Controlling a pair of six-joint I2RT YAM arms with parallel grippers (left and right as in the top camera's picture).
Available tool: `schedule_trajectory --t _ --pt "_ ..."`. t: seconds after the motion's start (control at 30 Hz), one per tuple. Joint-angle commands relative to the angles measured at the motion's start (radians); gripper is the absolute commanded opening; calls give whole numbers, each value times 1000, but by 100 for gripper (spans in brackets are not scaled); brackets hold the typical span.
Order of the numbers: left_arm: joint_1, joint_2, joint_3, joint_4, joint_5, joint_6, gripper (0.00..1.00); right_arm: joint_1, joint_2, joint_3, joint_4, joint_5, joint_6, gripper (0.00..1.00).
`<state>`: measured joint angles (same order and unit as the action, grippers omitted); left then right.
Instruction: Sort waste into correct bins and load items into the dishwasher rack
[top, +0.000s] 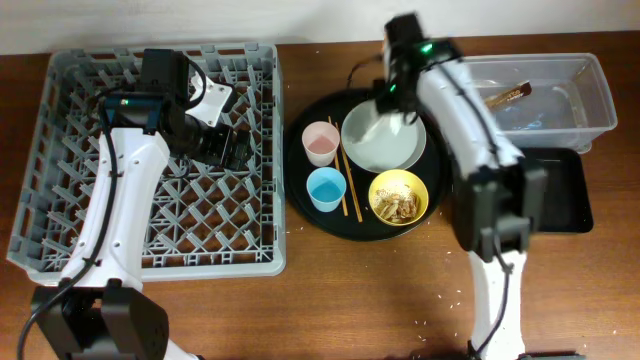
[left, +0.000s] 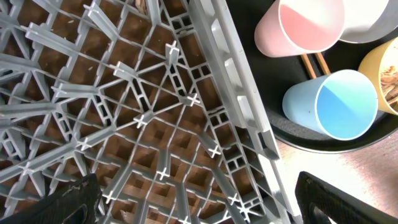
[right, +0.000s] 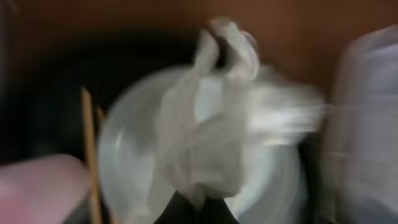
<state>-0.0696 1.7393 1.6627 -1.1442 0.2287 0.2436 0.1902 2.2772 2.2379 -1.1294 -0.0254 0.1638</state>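
Observation:
My right gripper (right: 217, 208) is shut on the crumpled white tissue (right: 211, 124) and holds it just above the pale round plate (top: 380, 140); this view is blurred. In the overhead view that gripper (top: 398, 105) is over the plate's far edge. The plate, pink cup (top: 320, 142), blue cup (top: 326, 188), chopsticks (top: 349, 185) and the yellow bowl (top: 398, 195) of beige food scraps sit on the round black tray (top: 300, 205). My left gripper (left: 205, 205) is open and empty over the grey dishwasher rack (top: 60, 130), near its right wall.
The clear tub (top: 590, 100) stands at the back right with a brown-gold wrapper (top: 508, 96) in it. The shallow black rectangular tray (top: 560, 195) lies just in front of it. The left wrist view shows the pink cup (left: 311, 25) and blue cup (left: 339, 102) beside the rack.

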Motion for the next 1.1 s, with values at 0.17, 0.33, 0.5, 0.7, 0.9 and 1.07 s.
schedule_trajectory --t 0.17,0.33,0.5,0.7,0.9,1.07 --pt "6 -19 14 -1 11 5 100 -311 -94 13 22 153 377 4" --pt "6 -19 14 -1 11 5 100 -354 -32 -24 56 121 337 58" --pt "6 -19 14 -1 11 5 100 -347 -124 -20 10 59 258 95" --pt "6 -19 14 -1 11 5 100 -200 -412 -20 -275 -69 146 95" --pt "6 -19 14 -1 11 5 100 92 -404 -179 -369 -67 241 87" --pt "6 -19 14 -1 11 5 100 204 -404 -588 -40 -65 485 64"
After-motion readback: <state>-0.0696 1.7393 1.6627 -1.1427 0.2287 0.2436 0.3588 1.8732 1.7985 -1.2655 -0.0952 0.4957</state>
